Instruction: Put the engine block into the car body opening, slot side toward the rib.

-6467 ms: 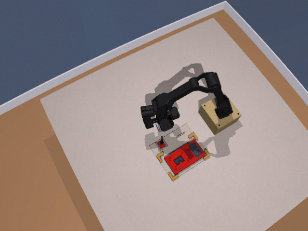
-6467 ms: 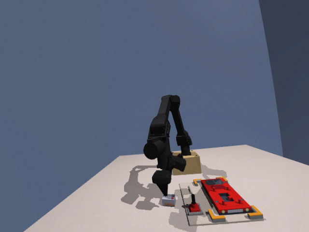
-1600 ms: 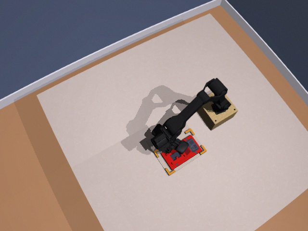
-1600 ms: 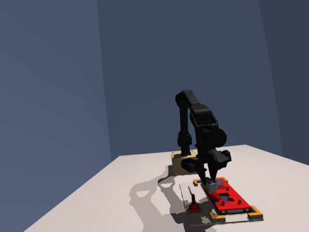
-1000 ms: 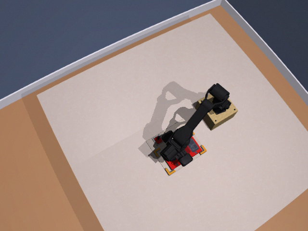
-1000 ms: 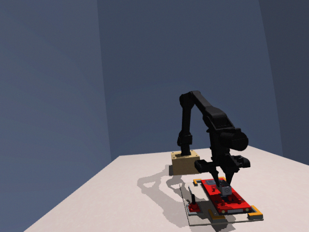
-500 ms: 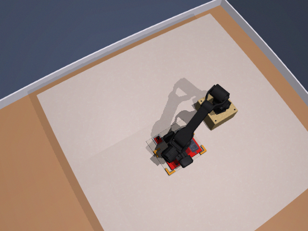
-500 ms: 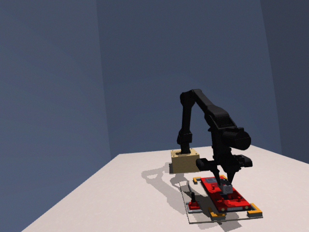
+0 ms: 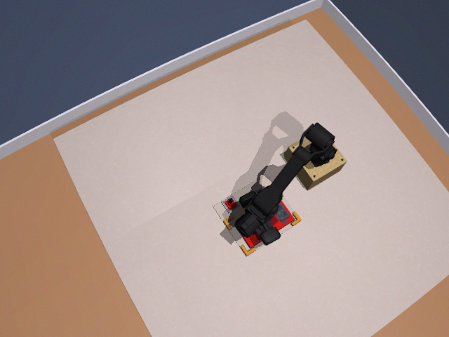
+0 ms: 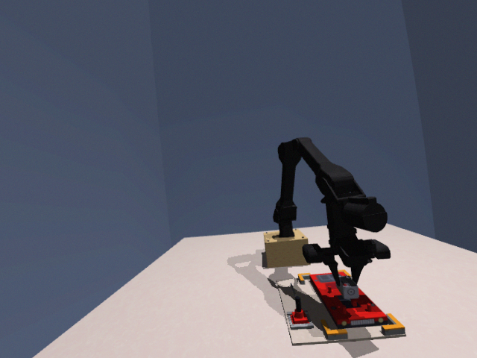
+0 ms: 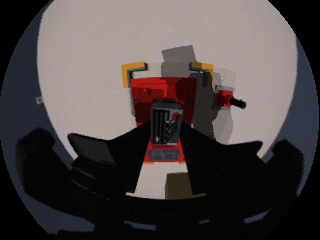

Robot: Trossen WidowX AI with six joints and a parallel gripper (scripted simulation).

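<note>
Tool point(image 9: 258, 237) point(image 10: 348, 283) point(image 11: 166, 124) with engine block point(image 10: 349, 291) point(image 11: 166, 123) between its fingertips.

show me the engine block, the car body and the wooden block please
Engine block point(image 10: 350, 291) point(image 11: 161, 125): exterior, front face; wrist, top.
Car body point(image 10: 327, 300) point(image 11: 165, 85): exterior, wrist; red surface.
Wooden block point(image 10: 287, 254) point(image 9: 327, 172): exterior, top; sides, top face.

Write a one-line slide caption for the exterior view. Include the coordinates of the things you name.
The tool point(image 9: 258, 232) point(image 10: 347, 284) point(image 11: 166, 124) grips the grey engine block point(image 10: 349, 291) point(image 11: 166, 125) above the red car body point(image 9: 284, 217) point(image 10: 320, 286) point(image 11: 162, 86), beside a small red-and-black piece point(image 9: 229, 203) point(image 10: 299, 316) point(image 11: 225, 98).
</note>
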